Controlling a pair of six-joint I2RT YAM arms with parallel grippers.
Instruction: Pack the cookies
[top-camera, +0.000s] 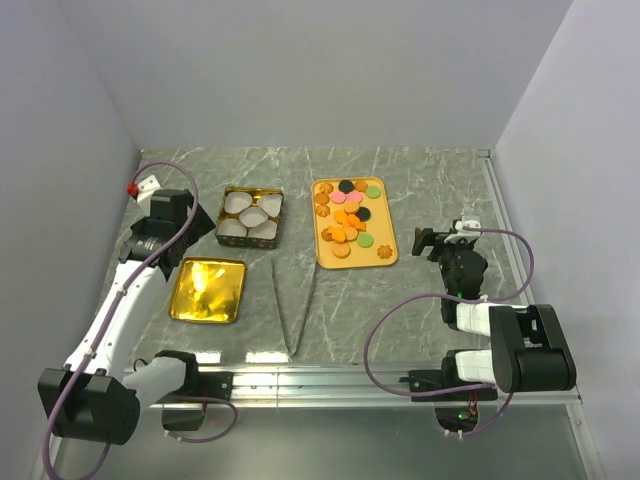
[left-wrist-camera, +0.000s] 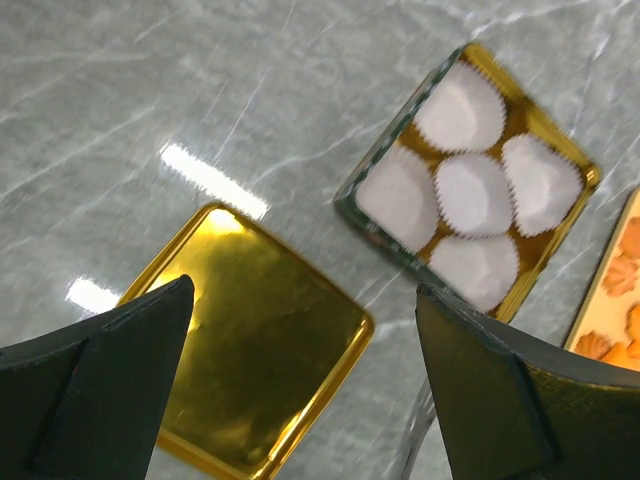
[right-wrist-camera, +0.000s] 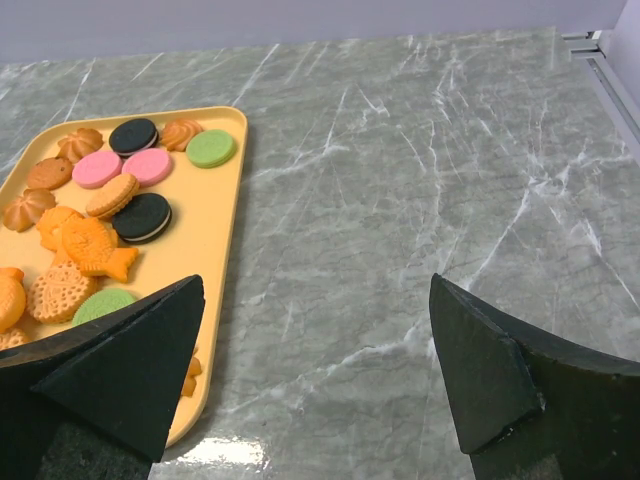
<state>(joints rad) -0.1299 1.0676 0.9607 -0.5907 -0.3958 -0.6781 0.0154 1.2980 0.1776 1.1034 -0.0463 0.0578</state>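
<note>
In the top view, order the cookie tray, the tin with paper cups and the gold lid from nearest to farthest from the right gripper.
From the right gripper:
1. Cookie tray, just to its left.
2. Tin, beyond the tray, further left.
3. Lid, far left, nearer the arm bases.

The grey stone table (right-wrist-camera: 430, 200) has thin white lines. The flat orange tray (right-wrist-camera: 215, 220) holds little round cookies (right-wrist-camera: 141, 218) in orange, pink, green and black. The square gold tin (left-wrist-camera: 512, 112) has white paper cups (left-wrist-camera: 474, 193). The flat gold lid (left-wrist-camera: 250, 340) is shiny.
</note>
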